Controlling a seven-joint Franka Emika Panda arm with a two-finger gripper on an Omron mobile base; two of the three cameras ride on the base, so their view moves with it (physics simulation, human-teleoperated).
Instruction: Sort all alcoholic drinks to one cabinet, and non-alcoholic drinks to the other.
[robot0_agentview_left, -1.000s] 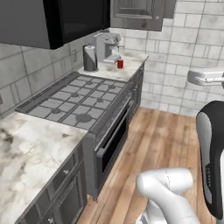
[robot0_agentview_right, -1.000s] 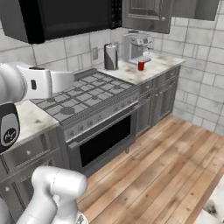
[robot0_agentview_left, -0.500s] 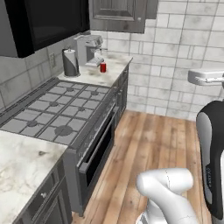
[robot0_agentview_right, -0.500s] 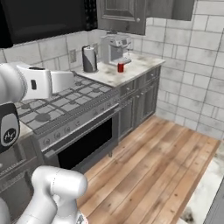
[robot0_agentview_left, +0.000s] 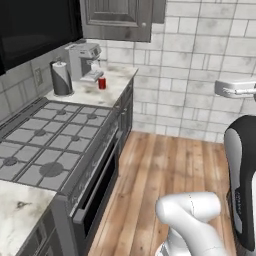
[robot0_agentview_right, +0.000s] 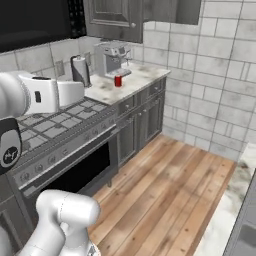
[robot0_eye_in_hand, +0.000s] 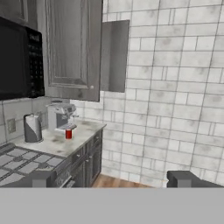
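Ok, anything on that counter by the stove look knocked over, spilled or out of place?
Nothing stands out. The red soda can stands upright on the marble counter before the coffee machine, with the paper towel roll upright beside it.

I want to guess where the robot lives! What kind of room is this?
It looks like a kitchen. There is a gas stove with an oven below, a marble counter holding a coffee machine and a red soda can, and grey wall cabinets above.
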